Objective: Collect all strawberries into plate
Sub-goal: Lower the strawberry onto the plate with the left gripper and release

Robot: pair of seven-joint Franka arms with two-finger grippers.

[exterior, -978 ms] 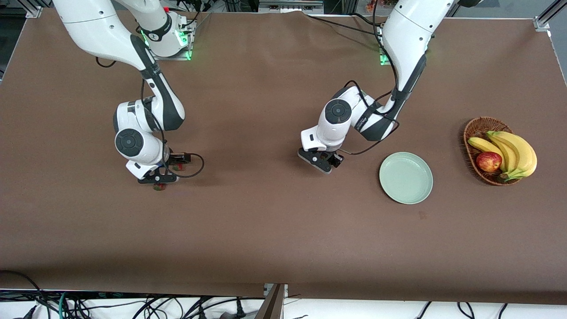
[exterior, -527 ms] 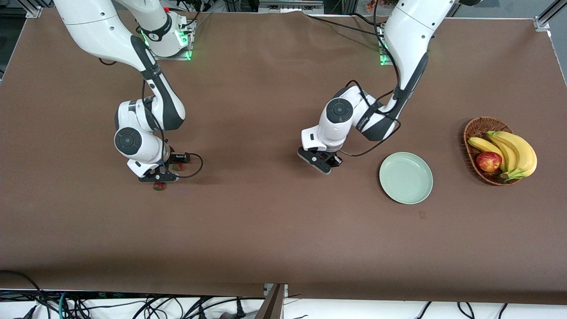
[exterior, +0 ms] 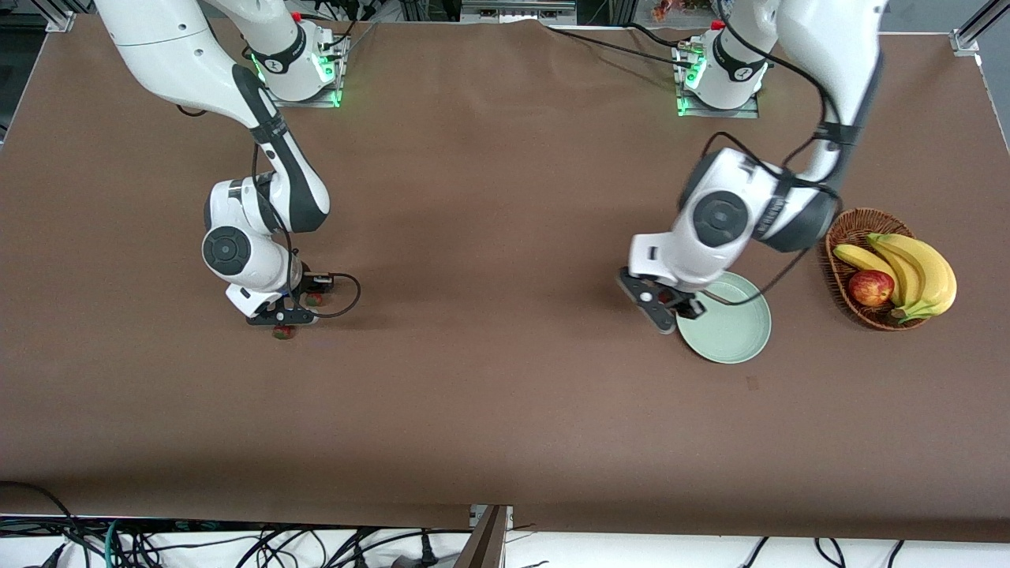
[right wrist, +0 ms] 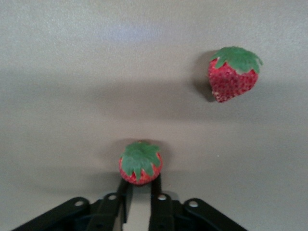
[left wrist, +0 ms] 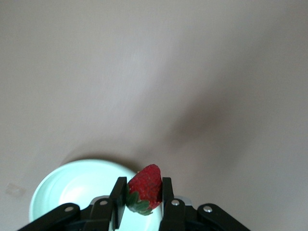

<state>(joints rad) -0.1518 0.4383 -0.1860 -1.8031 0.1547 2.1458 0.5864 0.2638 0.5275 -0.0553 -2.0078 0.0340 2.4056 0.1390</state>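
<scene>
While the right claw (exterior: 282, 322) sits low on the surface (exterior: 489, 394), clamped on one strawberry (right wrist: 140, 162) with a second berry (right wrist: 234, 72) loose beside it, it should lift straight. Left claw (exterior: 671, 312) holds a third strawberry (left wrist: 144, 187) over the plate (exterior: 734, 335) rim; judged best centred before release.

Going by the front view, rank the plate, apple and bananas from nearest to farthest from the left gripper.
1. The plate: directly under the left gripper, which is over its rim.
2. The apple: in the basket, on its plate side.
3. The bananas: also in the basket, beside the apple, toward the table's end.
</scene>
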